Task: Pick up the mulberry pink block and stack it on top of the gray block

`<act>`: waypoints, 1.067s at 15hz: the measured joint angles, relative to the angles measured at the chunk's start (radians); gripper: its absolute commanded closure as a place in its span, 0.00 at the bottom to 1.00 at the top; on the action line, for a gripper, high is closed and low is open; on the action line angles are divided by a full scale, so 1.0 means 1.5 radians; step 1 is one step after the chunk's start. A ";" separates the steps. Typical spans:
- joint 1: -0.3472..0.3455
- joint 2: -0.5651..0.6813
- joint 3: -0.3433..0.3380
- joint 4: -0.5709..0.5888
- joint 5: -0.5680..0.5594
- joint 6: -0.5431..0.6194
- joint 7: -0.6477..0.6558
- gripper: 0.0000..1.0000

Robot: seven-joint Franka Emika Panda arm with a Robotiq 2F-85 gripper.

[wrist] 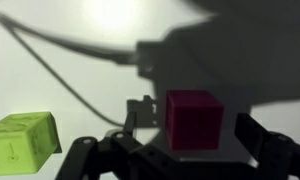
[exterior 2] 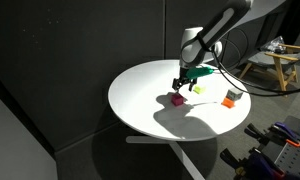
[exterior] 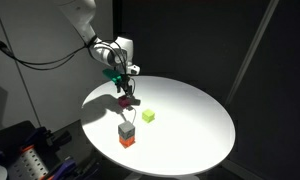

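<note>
The mulberry pink block (wrist: 194, 120) sits on the white round table and shows in both exterior views (exterior: 125, 101) (exterior 2: 176, 99). My gripper (wrist: 197, 128) is open, with both fingers above the pink block. In both exterior views the gripper (exterior: 123, 90) (exterior 2: 179, 86) hangs just above the block. The gray block (exterior: 126, 129) (exterior 2: 231, 93) sits on top of an orange-red cube (exterior: 126, 141) (exterior 2: 230, 101) near the table edge, apart from the gripper.
A yellow-green cube (wrist: 23, 140) (exterior: 148, 116) (exterior 2: 200, 90) lies on the table (exterior: 190, 120) close beside the pink block. The table is round with dark surroundings. Cables trail from the arm. Equipment stands on the floor by the table.
</note>
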State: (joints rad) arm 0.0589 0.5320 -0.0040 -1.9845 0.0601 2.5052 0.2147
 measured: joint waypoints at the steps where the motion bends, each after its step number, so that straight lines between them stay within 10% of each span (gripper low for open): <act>1: 0.002 0.005 0.000 0.000 0.000 0.008 0.000 0.00; 16: 0.014 0.063 -0.002 0.050 0.000 0.042 0.000 0.00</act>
State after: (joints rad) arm 0.0801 0.6267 -0.0071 -1.9100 0.0601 2.5688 0.2147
